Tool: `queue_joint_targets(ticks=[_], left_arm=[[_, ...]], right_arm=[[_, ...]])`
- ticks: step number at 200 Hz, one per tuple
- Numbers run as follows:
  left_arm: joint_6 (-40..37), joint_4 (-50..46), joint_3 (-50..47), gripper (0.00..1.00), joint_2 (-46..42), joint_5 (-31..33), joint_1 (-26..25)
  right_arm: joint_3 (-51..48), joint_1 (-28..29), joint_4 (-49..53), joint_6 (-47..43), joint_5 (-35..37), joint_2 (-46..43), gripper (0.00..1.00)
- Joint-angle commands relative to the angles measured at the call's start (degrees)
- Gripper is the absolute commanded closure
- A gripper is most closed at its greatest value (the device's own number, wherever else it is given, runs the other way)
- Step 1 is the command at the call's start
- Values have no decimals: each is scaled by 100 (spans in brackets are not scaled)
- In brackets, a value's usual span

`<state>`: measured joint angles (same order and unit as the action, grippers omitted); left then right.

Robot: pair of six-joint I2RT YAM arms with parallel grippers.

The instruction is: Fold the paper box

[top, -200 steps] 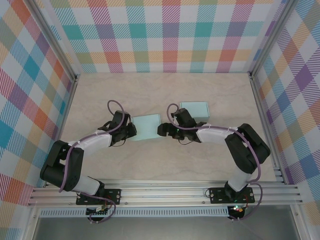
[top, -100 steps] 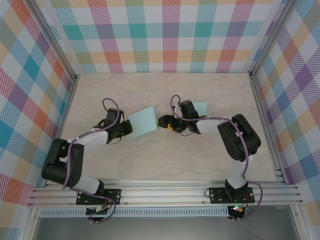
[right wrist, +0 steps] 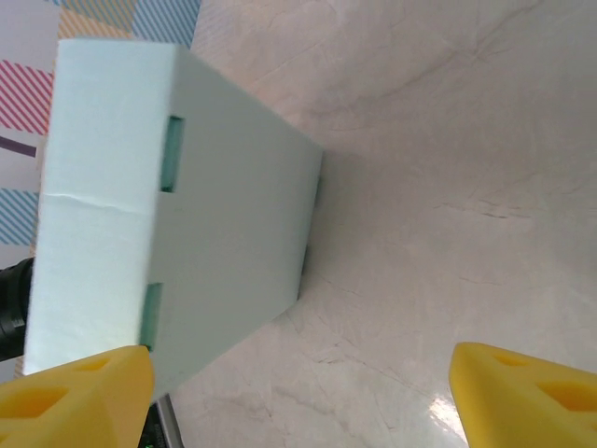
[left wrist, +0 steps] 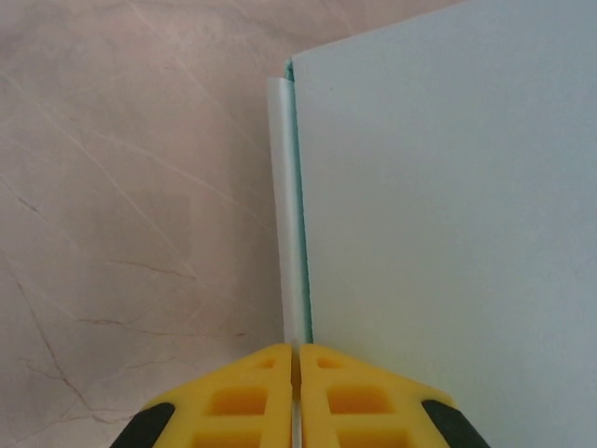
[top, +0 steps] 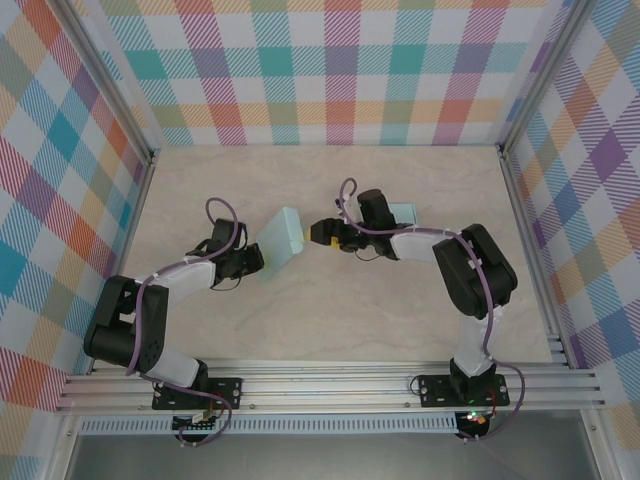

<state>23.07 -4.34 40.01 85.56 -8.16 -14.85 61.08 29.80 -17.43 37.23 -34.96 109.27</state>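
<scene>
The paper box [top: 281,239] is a pale teal flat carton, tipped up on its edge at mid-table. My left gripper [top: 256,262] is shut on its near-left edge. In the left wrist view the yellow fingers [left wrist: 252,392] pinch the thin edge of the box panel [left wrist: 448,233], with the left gripper [left wrist: 296,373] fully closed on it. My right gripper [top: 318,234] stands open just right of the box, facing it. In the right wrist view the box [right wrist: 224,243] leans above the table between the wide-spread fingertips [right wrist: 532,392] of the right gripper [right wrist: 298,397], which hold nothing.
A second pale teal box [top: 404,213] lies flat behind the right arm. Checked walls and metal rails [top: 148,190] enclose the marble-patterned table [top: 330,320]. Open tabletop lies in front of both arms.
The box has risen from flat to tipped up on edge in my left gripper's hold. The right gripper has moved up and left to the box's right side, still open.
</scene>
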Motion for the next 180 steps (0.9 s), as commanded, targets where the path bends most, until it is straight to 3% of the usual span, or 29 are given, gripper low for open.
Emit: queue_joint_targets(ticks=[1,62,77,130,180], left_arm=[[-91,-278,74,91,-1,-104,17],[-95,-357,169,91,-32,-133,17],[-90,-375,191,91,-46,-133,17],[-76,-366,235,91,-57,-185,19],[-19,-259,237,91,46,-208,13]], right_arm=[[144,-156,96,-207,-26,-279,17],[773,-81,26,-22,-722,-151,5],[1092,99,632,-260,-522,-182,0],[2293,627,2715,-873,570,183,0],[2568,740,3139,-842,1083,379,0]])
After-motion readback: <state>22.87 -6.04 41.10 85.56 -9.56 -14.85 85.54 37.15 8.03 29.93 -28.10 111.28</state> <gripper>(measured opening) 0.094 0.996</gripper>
